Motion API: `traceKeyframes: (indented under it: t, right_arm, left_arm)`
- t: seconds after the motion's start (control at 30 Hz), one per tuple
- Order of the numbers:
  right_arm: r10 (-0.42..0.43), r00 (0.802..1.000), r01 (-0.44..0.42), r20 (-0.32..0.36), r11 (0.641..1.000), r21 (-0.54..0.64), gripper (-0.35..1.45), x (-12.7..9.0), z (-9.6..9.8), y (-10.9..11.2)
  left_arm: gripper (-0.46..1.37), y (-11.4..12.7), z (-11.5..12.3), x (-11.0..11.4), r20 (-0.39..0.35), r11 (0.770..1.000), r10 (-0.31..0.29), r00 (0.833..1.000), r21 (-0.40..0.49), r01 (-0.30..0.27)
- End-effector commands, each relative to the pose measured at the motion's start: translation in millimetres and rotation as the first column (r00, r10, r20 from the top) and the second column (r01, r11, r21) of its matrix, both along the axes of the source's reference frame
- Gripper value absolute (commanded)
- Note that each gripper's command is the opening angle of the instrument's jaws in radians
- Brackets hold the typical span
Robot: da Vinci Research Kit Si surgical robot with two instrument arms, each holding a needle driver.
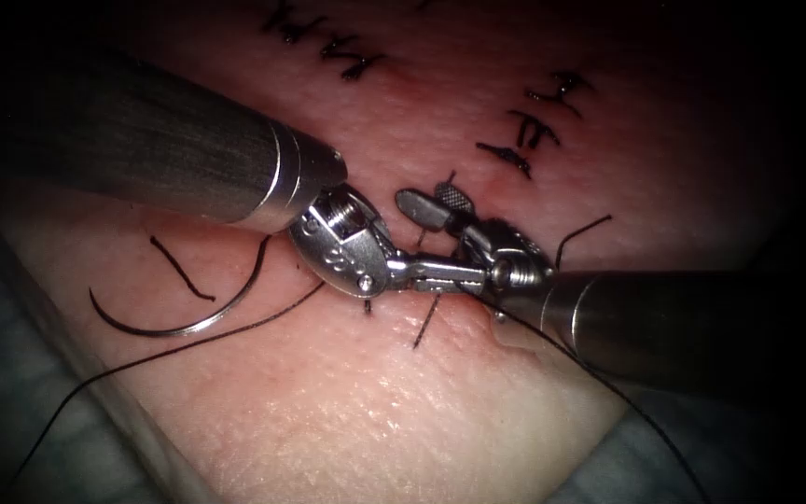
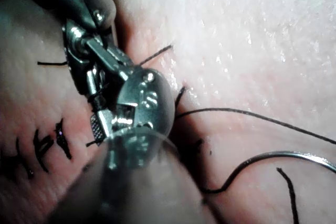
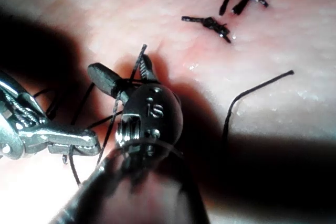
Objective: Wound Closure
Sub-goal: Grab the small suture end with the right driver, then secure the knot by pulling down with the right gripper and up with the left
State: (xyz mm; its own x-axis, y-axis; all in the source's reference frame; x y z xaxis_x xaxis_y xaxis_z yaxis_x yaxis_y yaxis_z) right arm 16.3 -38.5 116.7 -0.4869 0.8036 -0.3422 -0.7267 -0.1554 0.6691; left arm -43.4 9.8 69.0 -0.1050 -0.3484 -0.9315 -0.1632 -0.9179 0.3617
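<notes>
Glistening, pebbled tissue [image 1: 347, 411]; polished metal needle [image 1: 179, 322]; matt black thread [image 1: 188, 341].

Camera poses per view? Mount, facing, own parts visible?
Endoscope: above, in front, facing the tissue; left tool shut at the thread, right tool open, empty; needle lies free on tissue, left of tools.
Left wrist: down its shaft at its own tool; right tool beyond.
Right wrist: down its shaft at its open fingers; left tool beside.
Shared: endoscope and left wrist both show the needle.
</notes>
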Motion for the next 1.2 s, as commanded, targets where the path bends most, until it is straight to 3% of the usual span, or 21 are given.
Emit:
traceKeyframes:
  t: [0.03,0.23,0.27,0.3,0.33,0.37,0.57,0.87,1.2]
  right_arm:
    - [-0.002,1.000,0.002,-0.002,1.000,-0.001,1.02,0.0,0.0,0.0]
    - [0.000,1.000,0.000,-0.003,1.000,-0.004,0.74,0.0,0.1,0.1]
    - [0.004,1.000,-0.004,-0.006,1.000,-0.001,0.60,0.0,0.1,0.1]
    - [0.002,1.000,-0.002,-0.008,1.000,-0.001,0.32,0.0,0.1,0.1]
    - [0.008,1.000,-0.008,-0.002,1.000,-0.001,-0.26,0.0,0.1,0.0]
    - [0.012,1.000,-0.012,0.003,1.000,-0.001,-0.35,0.0,0.0,0.0]
    - [0.039,0.999,-0.039,-0.013,0.999,0.014,-0.35,0.2,-0.6,0.3]
    - [-0.016,1.000,0.015,-0.015,1.000,-0.014,-0.35,0.9,-1.7,0.2]
    - [-0.050,0.998,0.050,-0.022,0.998,-0.035,-0.35,1.6,-3.1,-1.1]
  left_arm:
    - [-0.35,0.0,0.0,0.0,-0.002,1.000,0.007,1.000,0.003,-0.007]
    - [-0.35,-0.2,-0.1,0.0,0.000,1.000,0.010,1.000,0.002,-0.010]
    - [-0.35,-0.2,-0.1,0.0,0.000,1.000,0.010,1.000,0.002,-0.010]
    - [-0.35,-0.2,-0.1,0.0,0.000,1.000,0.010,1.000,0.002,-0.010]
    - [-0.35,-0.2,-0.1,0.0,0.000,1.000,0.010,1.000,0.002,-0.010]
    - [-0.35,-0.2,-0.2,0.0,0.000,1.000,0.010,1.000,0.002,-0.010]
    - [-0.35,-0.3,-0.2,0.0,0.000,1.000,0.010,1.000,0.002,-0.010]
    - [-0.35,-0.3,-0.2,0.3,0.002,1.000,0.012,1.000,0.008,-0.012]
    - [-0.35,0.0,0.0,2.4,-0.018,0.999,-0.004,1.000,0.031,0.005]
